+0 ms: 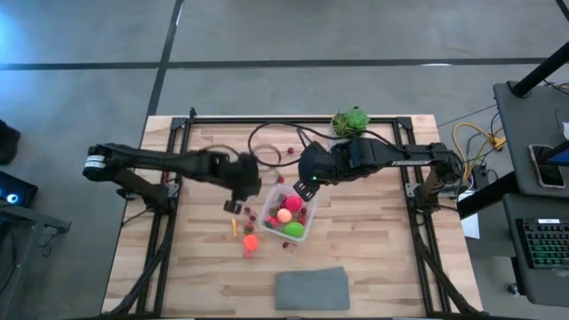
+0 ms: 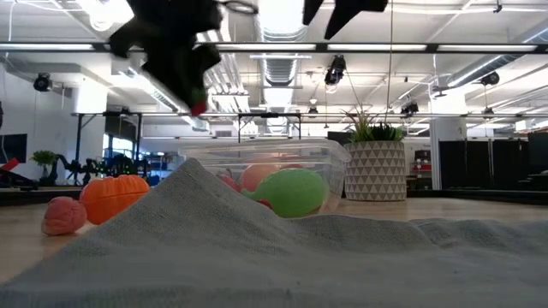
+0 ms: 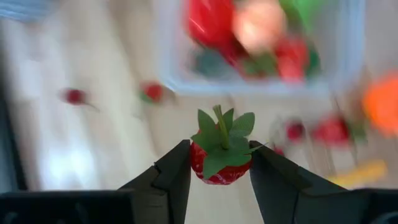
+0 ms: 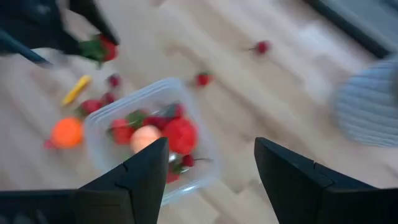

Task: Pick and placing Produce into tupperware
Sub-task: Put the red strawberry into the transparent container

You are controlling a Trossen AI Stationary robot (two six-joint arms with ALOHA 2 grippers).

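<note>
- Sitting near the middle of the wooden table (image 1: pixel 373 240), the tupperware (image 1: pixel 286 214) is a clear, shallow, square tub with rounded corners, already holding a pink-red piece (image 1: pixel 292 203), a peach-yellow piece (image 1: pixel 284 215) and a green piece (image 1: pixel 293 229).
- From table height the green piece (image 2: pixel 294 192) bulges behind the tub's see-through wall (image 2: pixel 330 167).
- Loose produce lies on the wood beside the tub: an orange piece (image 1: pixel 250 241), a thin yellow-orange stick (image 1: pixel 235 227) and small dark red berries (image 1: pixel 250 213).
- Left gripper (image 3: pixel 219 163) is clenched on a red strawberry (image 3: pixel 221 163) with green leaves, hanging above the table just beside the tub, on its left in the overhead picture.
- Right gripper (image 4: pixel 210 163) hovers over the tub's far edge with its jaws released and nothing between them.
- No writing shows on the tub, though the blur may hide small marks.
- Grey cloth (image 1: pixel 311 289) lies at the near edge; a leafy plant (image 1: pixel 351 120) in a patterned pot (image 2: pixel 374 169) stands at the far edge.
</note>
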